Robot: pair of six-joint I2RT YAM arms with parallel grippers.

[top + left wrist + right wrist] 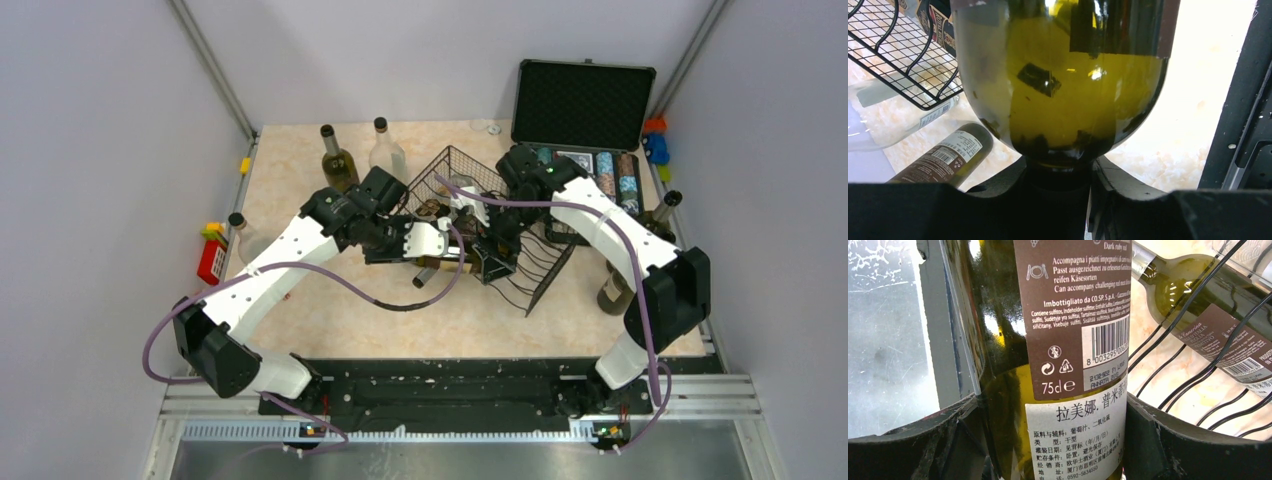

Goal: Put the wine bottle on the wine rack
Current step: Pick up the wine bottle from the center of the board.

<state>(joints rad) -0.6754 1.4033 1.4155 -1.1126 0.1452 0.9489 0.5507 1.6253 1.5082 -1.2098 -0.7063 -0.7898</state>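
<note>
Nearest, the left gripper (1060, 172) is clenched on the neck of the wine bottle (1063, 90), just off the wine rack (545, 270) edge. The right gripper (1053, 412) clasps its labelled body. One brown-labelled bottle (943, 155) lies low in the wine rack. Beyond, a green bottle (338, 168) and a clear bottle (388, 155) stand upright.

Wine rack (452, 168) mid-table (330, 315); 2 upright btls (338, 165) behind-L, case (585, 100) behind-R, 1 lying btl (948, 155) in rack

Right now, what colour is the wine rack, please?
The wine rack is black wire, clearest from the top external view.
</note>
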